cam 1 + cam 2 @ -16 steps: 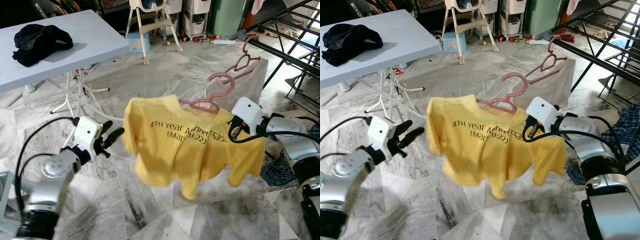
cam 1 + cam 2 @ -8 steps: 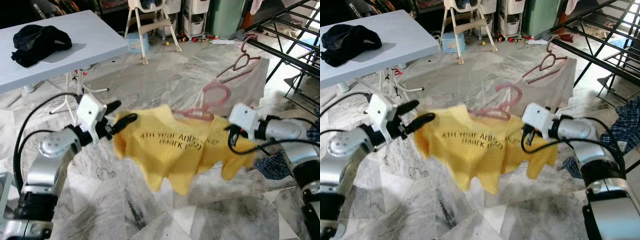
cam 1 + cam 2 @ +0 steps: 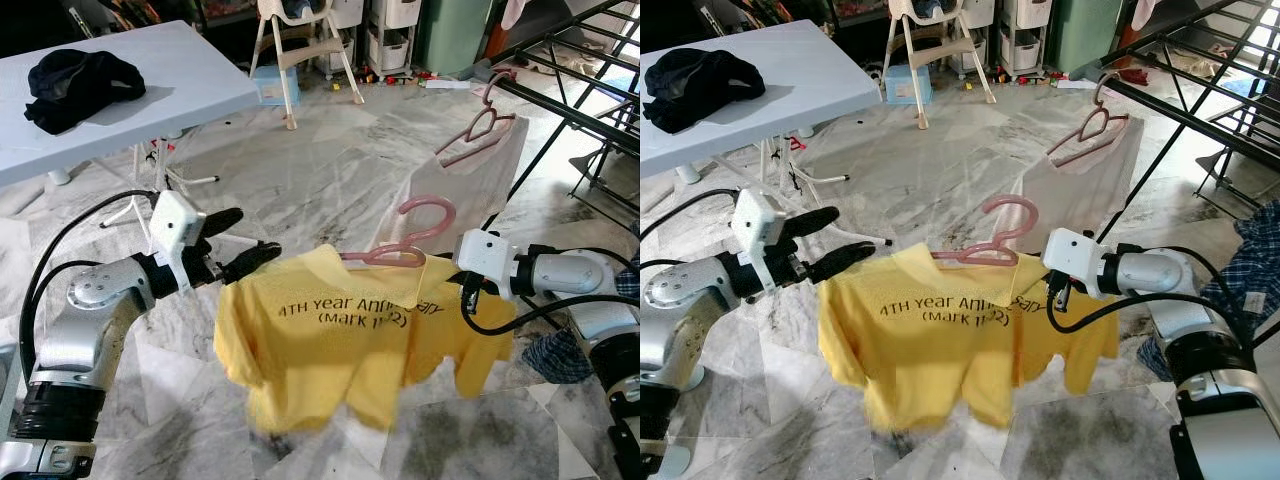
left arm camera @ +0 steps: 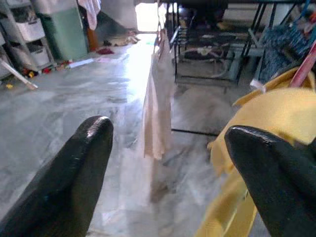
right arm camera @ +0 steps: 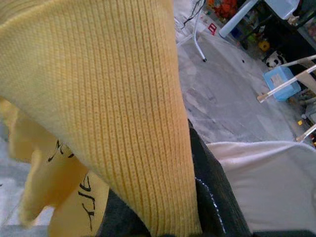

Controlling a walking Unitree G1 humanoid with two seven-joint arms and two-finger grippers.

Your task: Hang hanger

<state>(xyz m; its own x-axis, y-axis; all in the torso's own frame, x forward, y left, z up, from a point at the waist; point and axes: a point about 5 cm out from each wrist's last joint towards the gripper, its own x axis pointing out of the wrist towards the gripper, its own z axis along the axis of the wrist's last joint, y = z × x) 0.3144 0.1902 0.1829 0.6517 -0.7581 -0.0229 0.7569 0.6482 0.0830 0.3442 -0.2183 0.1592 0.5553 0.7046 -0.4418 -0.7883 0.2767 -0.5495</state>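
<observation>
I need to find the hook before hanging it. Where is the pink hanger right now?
In the left eye view, the pink hanger sits centre-right inside the yellow T-shirt's collar, hook up, beside the right claw.

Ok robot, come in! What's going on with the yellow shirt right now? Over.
Right gripper shut on yellow shirt, holding it up on pink hanger. Left gripper open beside shirt's shoulder. Drying rack ahead; white shirt already hanging there.

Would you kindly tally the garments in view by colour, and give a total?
Yellow T-shirt, on the pink hanger: 1
Pale garment on the rack: 1
Black garment on the table: 1
Blue plaid garment: 1
Total: 4
</observation>
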